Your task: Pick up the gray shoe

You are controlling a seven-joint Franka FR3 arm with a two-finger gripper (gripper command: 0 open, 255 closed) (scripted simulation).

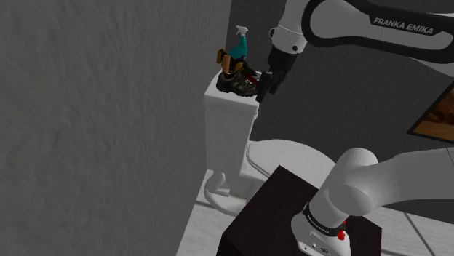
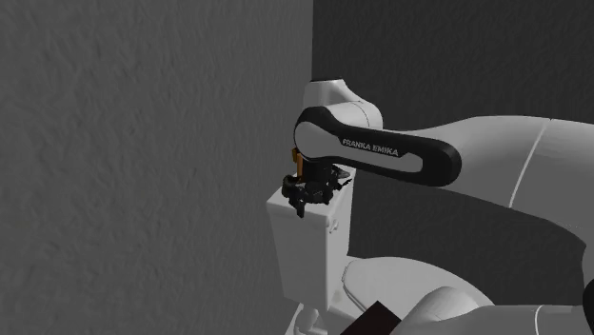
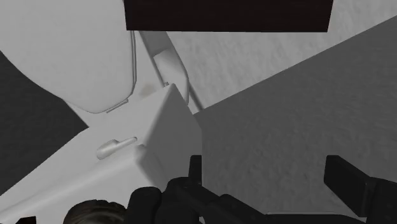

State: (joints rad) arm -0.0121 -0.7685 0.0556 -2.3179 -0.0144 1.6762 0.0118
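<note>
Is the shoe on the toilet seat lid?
No, the shoe sits atop the toilet tank, beside a teal spray bottle.

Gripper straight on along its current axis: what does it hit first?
Probably not the shoe. In the wrist view the open gripper aims past the toilet tank edge at a grey textured surface beyond; floor or wall, unclear. The shoe sits off beside one finger.
</note>
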